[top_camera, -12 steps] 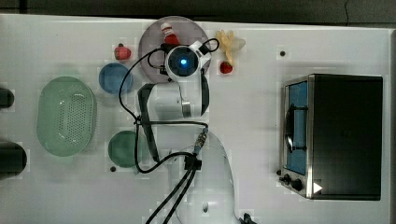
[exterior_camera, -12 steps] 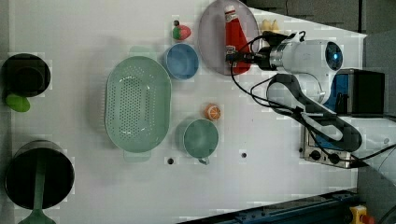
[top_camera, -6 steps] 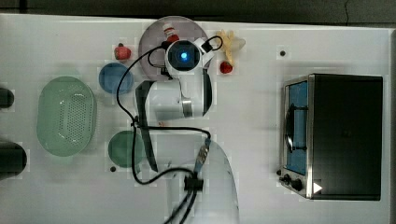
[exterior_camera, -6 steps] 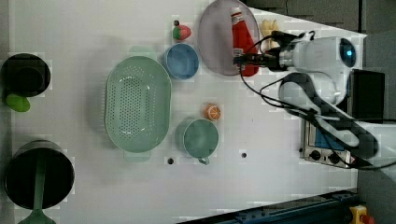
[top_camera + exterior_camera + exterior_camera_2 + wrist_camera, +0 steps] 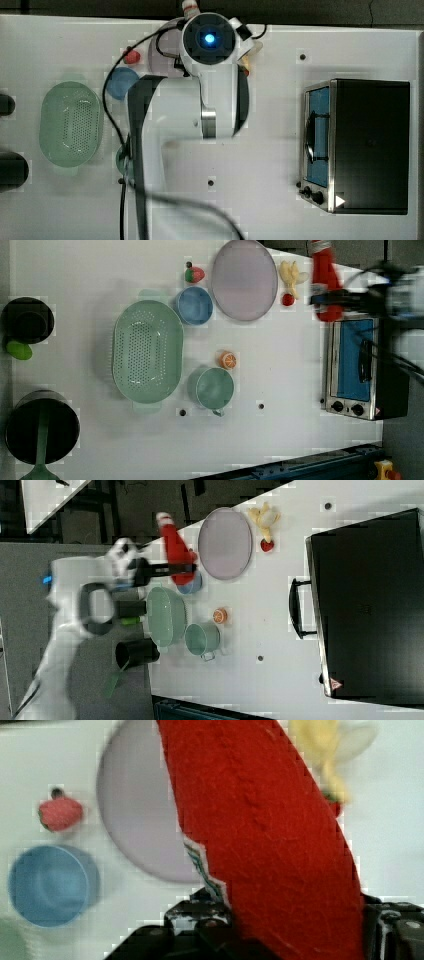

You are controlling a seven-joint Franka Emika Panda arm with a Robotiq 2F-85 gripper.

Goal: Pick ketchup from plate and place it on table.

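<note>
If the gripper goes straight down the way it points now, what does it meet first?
Probably the plate or the bare table beside it. The gripper holds the ketchup high above the plate's edge; the wrist view looks down on both, so depth stays unclear.

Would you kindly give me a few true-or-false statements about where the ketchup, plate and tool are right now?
1. The tool grips the ketchup. True.
2. The ketchup lies on the plate. False: it is lifted clear, and the plate is bare.
3. A strawberry sits on the table near the blue bowl. True.
4. The green basket holds an orange. False: the orange slice lies on the table beside the cup.
</note>
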